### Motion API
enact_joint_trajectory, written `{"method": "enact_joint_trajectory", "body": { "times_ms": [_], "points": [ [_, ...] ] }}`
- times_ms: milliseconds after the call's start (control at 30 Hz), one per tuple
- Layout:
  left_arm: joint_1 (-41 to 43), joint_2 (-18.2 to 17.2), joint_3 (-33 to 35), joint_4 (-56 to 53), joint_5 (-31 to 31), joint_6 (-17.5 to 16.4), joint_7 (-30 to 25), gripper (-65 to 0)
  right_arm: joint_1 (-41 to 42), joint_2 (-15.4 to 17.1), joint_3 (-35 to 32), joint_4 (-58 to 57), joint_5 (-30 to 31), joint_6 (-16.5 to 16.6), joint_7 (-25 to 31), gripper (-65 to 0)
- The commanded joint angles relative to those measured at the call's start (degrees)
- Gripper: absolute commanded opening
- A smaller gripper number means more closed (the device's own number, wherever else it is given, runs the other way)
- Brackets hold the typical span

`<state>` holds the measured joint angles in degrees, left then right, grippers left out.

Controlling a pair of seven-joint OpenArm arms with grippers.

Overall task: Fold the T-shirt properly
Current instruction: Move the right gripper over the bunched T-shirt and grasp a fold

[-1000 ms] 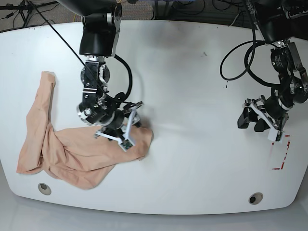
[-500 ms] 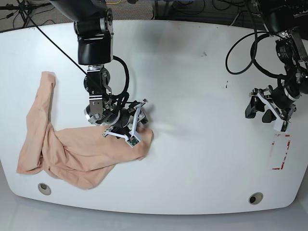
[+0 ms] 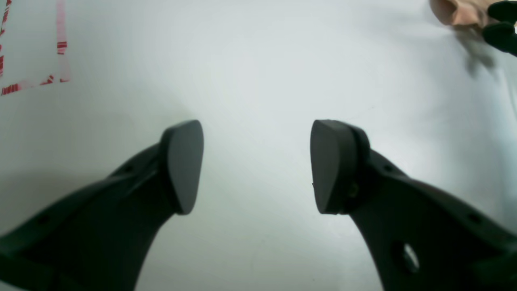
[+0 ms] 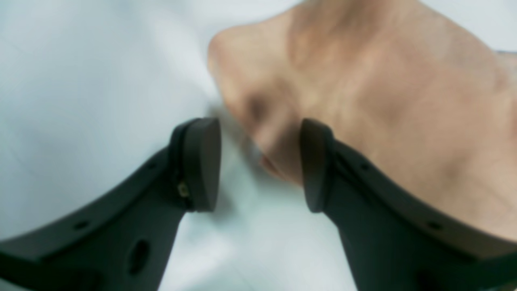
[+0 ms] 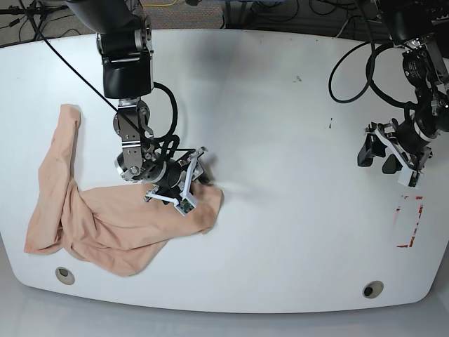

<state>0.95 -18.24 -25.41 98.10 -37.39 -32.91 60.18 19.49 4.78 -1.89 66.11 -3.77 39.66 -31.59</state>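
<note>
Since a moment ago, the right claw (image 5: 198, 172) has come down a little; its jaws gape over the crumpled T-shirt's (image 5: 112, 225) edge on the table (image 5: 280, 239). Left claw (image 5: 379, 156) hangs part open, empty.

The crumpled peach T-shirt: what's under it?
Only the white table shows around the peach cotton T-shirt. Its bunched folds hide whatever lies beneath; the right gripper hovers open at its edge.

No legible text or labels.
</note>
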Motion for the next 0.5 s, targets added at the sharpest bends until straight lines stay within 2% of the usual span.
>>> {"method": "enact_joint_trajectory", "body": {
  "times_ms": [0,167,367,400,467],
  "points": [
    [-0.9,-0.7,-0.3,1.2,-1.0,-0.1,-1.3,-25.8,2.2,0.7,-0.1,-2.9,0.7,0.0,3.9,-34.4],
    [-1.0,-0.7,-0.3,1.2,-1.0,-0.1,-1.3,-25.8,2.9,0.7,0.0,-6.5,0.7,-0.1,5.9,-35.0],
    [-1.0,-0.8,-0.3,1.2,-1.0,-0.1,-1.3,-25.8,2.9,0.5,-0.1,-7.2,0.7,-1.8,6.9,-35.4],
    [-1.0,-0.8,-0.3,1.2,-1.0,-0.1,-1.3,-25.8,2.9,0.5,-0.2,-7.2,0.7,-2.1,7.0,-35.8],
    [-1.0,-0.8,-0.3,1.2,-1.0,-0.1,-1.3,-25.8,2.9,0.5,-0.2,-7.2,0.7,-3.0,7.6,-40.7]
  ]
}}
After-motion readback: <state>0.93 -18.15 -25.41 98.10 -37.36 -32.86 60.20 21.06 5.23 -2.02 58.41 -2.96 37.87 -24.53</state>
